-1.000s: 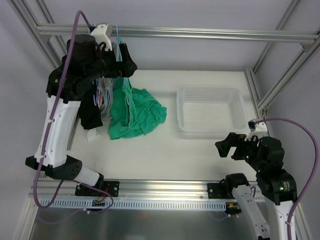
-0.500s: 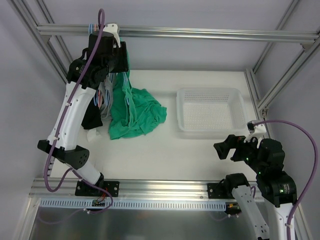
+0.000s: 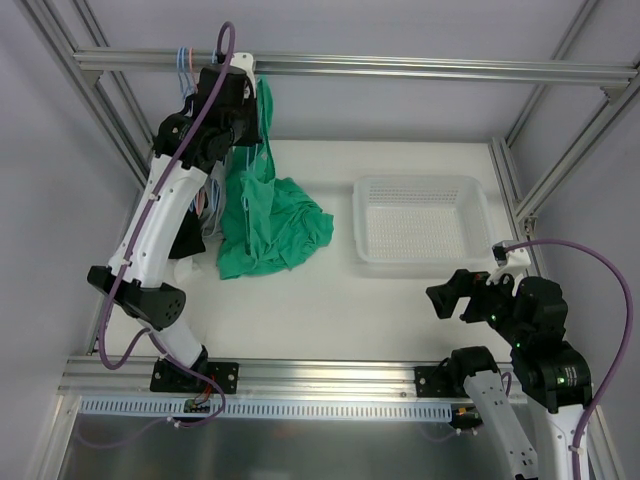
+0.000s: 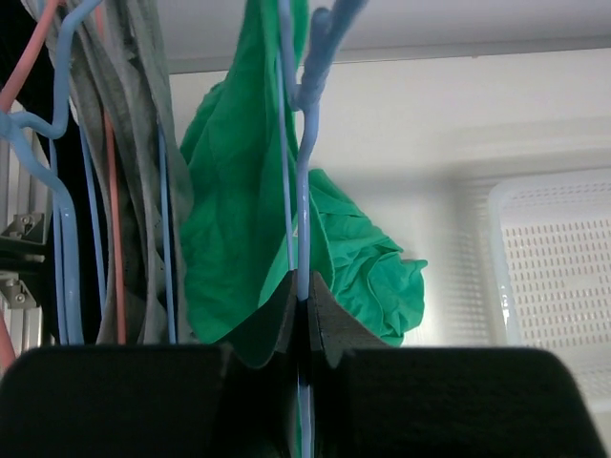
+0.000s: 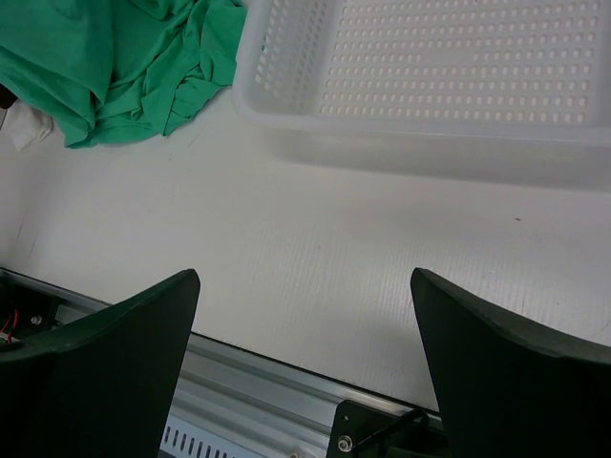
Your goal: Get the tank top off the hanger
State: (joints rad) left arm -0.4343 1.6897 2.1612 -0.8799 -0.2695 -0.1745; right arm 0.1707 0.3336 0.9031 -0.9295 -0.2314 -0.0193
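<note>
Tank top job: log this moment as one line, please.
left gripper: shut on hanger | tank top: draped on hanger, lower part heaped on table | right gripper: open, empty, above table

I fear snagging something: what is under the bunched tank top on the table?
White table shows to the right of the tank top. Its bunched lower part covers whatever lies beneath, so that cannot be seen. The left fingers pinch the hanger above.

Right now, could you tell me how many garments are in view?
3: the tank top hangs at the rail, its bulk on the table; the grey garment hangs left of it; the black garment farthest left. Others may be hidden.
</note>
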